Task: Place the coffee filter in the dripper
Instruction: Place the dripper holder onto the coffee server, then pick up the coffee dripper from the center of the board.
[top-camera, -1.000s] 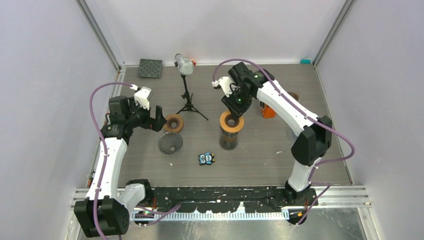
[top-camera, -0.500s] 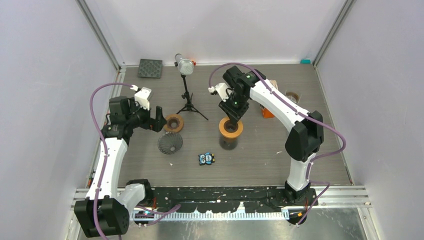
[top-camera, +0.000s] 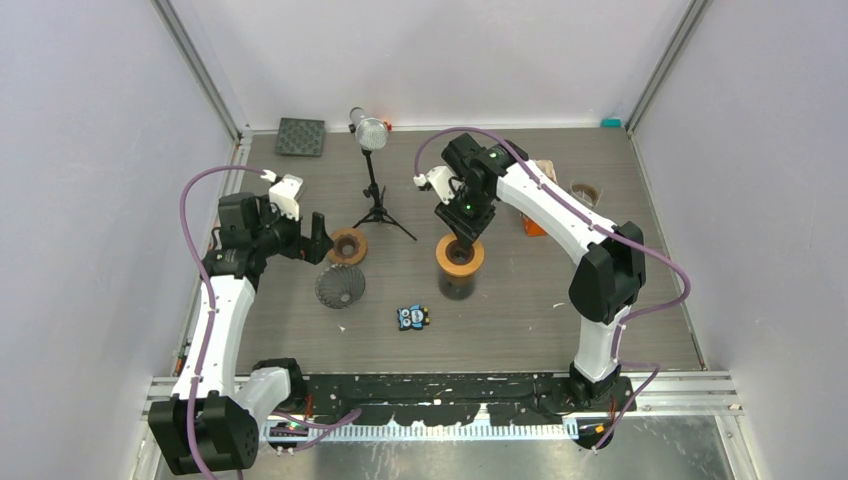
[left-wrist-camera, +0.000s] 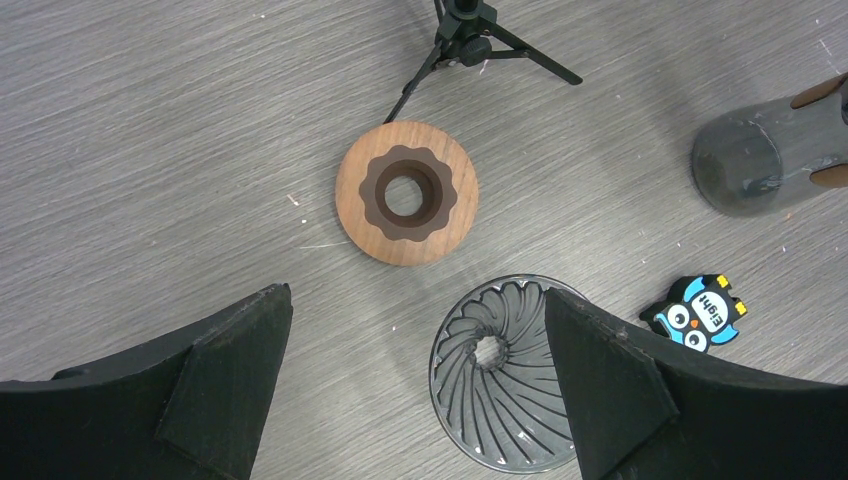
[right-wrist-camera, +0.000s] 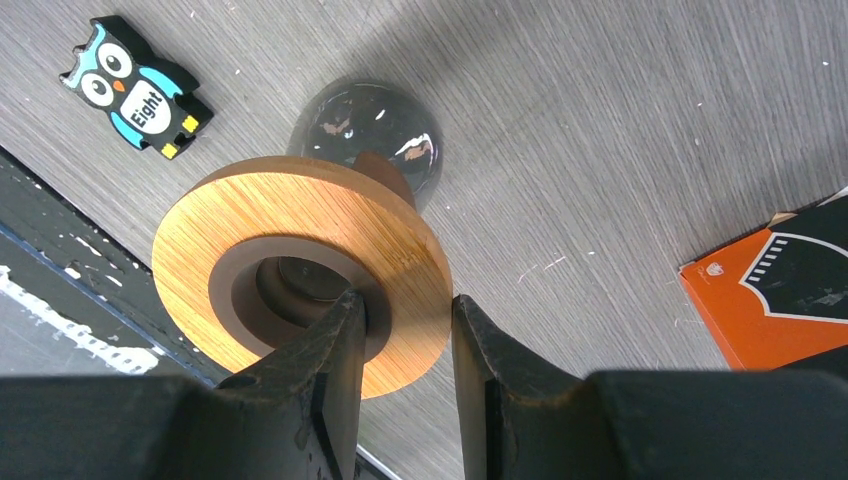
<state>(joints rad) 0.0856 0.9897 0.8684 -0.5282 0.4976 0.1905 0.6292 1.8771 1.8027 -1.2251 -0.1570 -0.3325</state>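
The right gripper (right-wrist-camera: 405, 310) is clamped on the rim of a wooden collar (right-wrist-camera: 250, 215) that sits atop a dark glass carafe (right-wrist-camera: 365, 120), one finger inside the collar's hole and the other outside on the wood. The left gripper (left-wrist-camera: 415, 298) hangs with its jaws spread wide over the surface (top-camera: 520, 300), holding nothing. The glass dripper (left-wrist-camera: 500, 370) lies on the surface at 6 o'clock from a separate wooden ring (left-wrist-camera: 406, 193), and I cannot tell which item is the coffee filter.
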